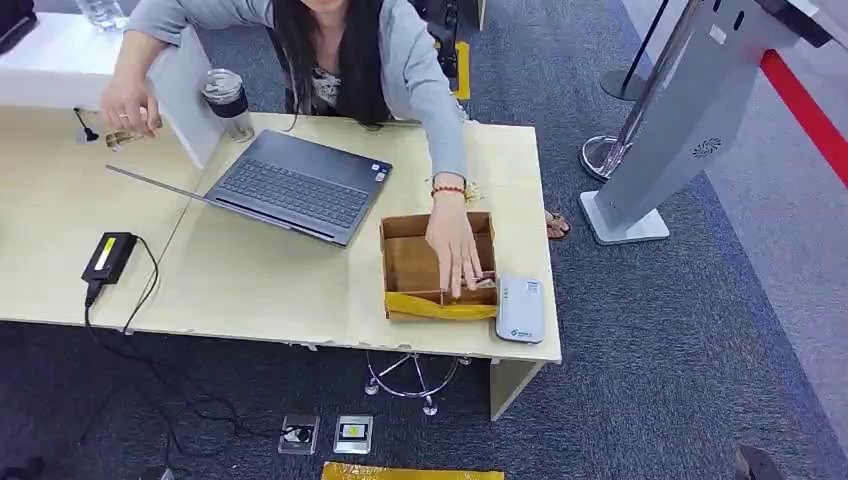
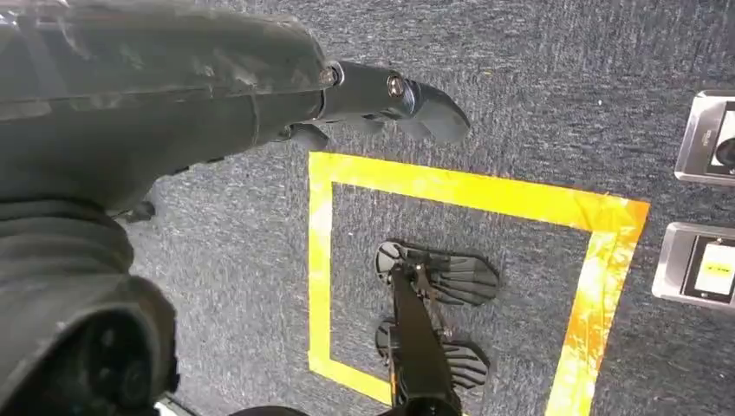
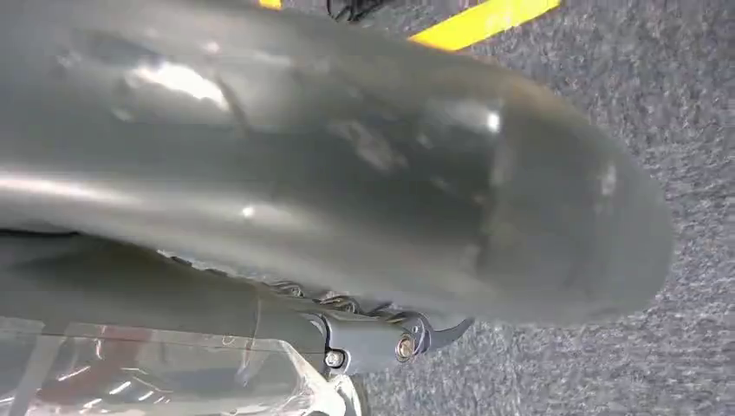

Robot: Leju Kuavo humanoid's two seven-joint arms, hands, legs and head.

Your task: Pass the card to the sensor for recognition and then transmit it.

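Observation:
On the pale table (image 1: 250, 280) stands a brown cardboard box (image 1: 405, 262) with dividers and yellow tape along its front. A person's hand (image 1: 453, 245) reaches into it, fingertips at the front right compartment, where something small and pale lies; I cannot tell if it is the card. The white sensor (image 1: 520, 308) lies flat just right of the box, near the table's front edge. My left hand (image 2: 381, 100) hangs over the carpet with its dark fingers stretched out and nothing in them. My right hand (image 3: 416, 334) is mostly hidden behind its grey cover.
An open laptop (image 1: 300, 185) sits mid-table, a black power brick (image 1: 108, 256) with cable to its left, a tumbler (image 1: 228, 100) behind. A grey kiosk stand (image 1: 680, 120) rises right of the table. Two small floor plates (image 1: 352, 434) and yellow tape (image 2: 468, 191) mark the carpet.

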